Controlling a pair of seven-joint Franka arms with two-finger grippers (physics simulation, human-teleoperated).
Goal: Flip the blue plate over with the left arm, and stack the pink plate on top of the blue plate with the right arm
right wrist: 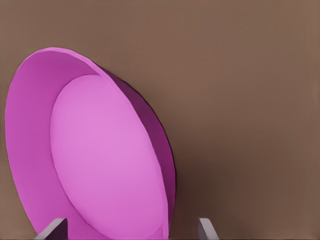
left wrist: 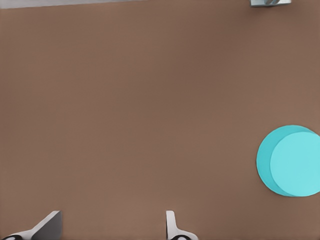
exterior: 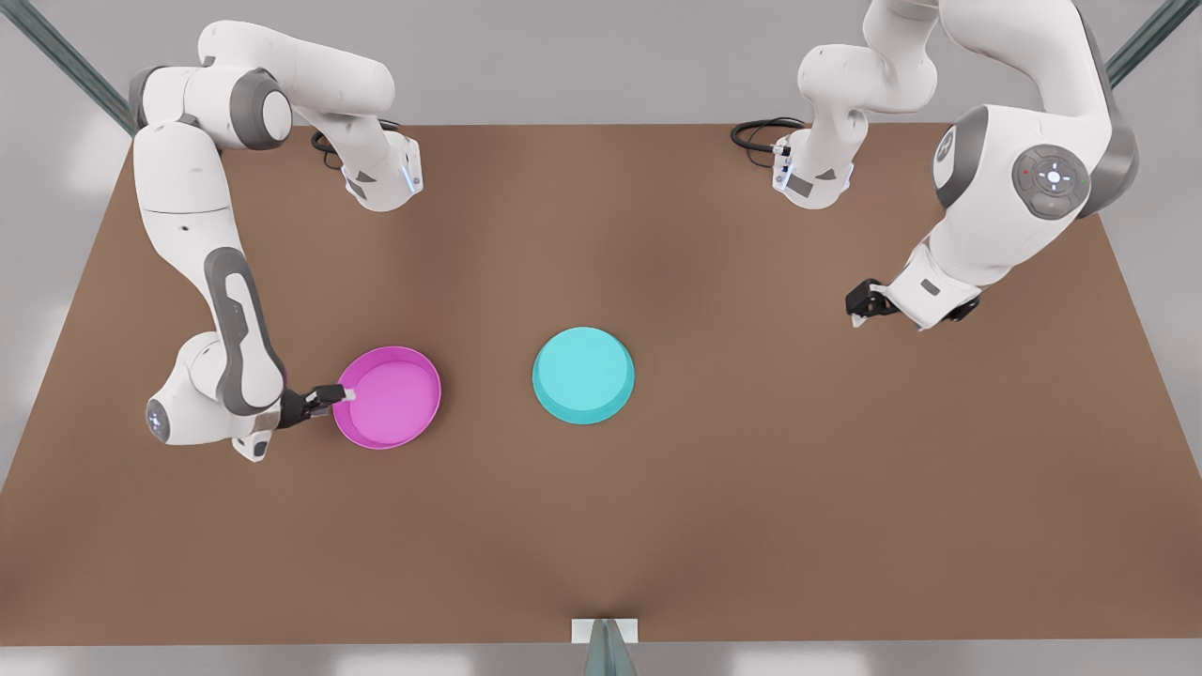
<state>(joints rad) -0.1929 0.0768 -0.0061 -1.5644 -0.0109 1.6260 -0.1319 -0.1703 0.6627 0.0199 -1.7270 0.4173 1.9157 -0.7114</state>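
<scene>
even soft overhead light, faint shadows on table (exterior: 657,526), no glare.

Front view high overhead facing down on the counter (exterior: 601,526), left wrist view far above blue plate (left wrist: 290,161), right wrist view close on pink plate (right wrist: 100,150)

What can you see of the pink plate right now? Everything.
The pink plate is a round, shallow magenta dish that looks like plastic, with a low upright rim and a lighter pink flat inside. It sits open side up on the brown table, on the front view's left, apart from the blue plate. The right gripper is at its rim on the side away from the blue plate, fingers open and straddling the edge in the right wrist view.
</scene>
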